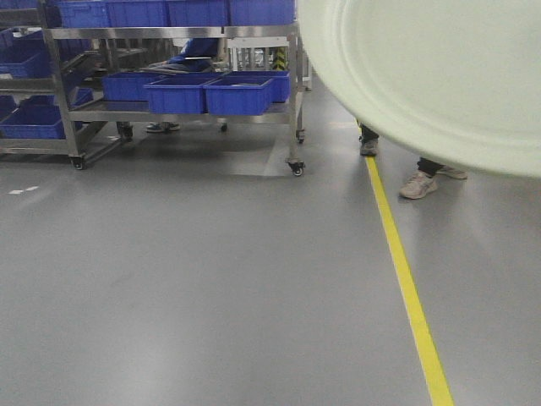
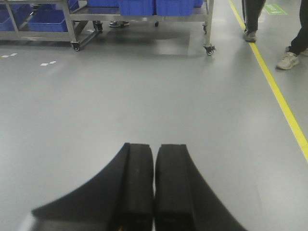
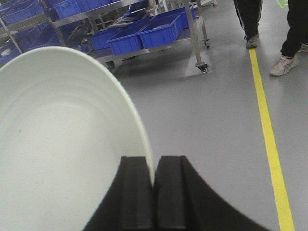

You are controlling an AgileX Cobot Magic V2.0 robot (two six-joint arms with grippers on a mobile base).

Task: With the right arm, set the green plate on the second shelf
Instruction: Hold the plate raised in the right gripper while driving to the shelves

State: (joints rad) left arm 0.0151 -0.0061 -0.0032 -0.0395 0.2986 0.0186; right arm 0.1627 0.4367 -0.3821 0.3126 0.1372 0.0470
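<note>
Evenly lit from overhead; soft shadow is cast under the wheeled rack [image 1: 169,33]; green plate [image 1: 439,76] and left gripper [image 2: 154,149] are blurred.

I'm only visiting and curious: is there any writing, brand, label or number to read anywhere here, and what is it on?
No readable text in any view.
green plate: plain, no mark.
blue bins: no labels visible.
green floor marking: too blurred and cut off to read.
yellow and black stripes: pattern only, no words.
</note>
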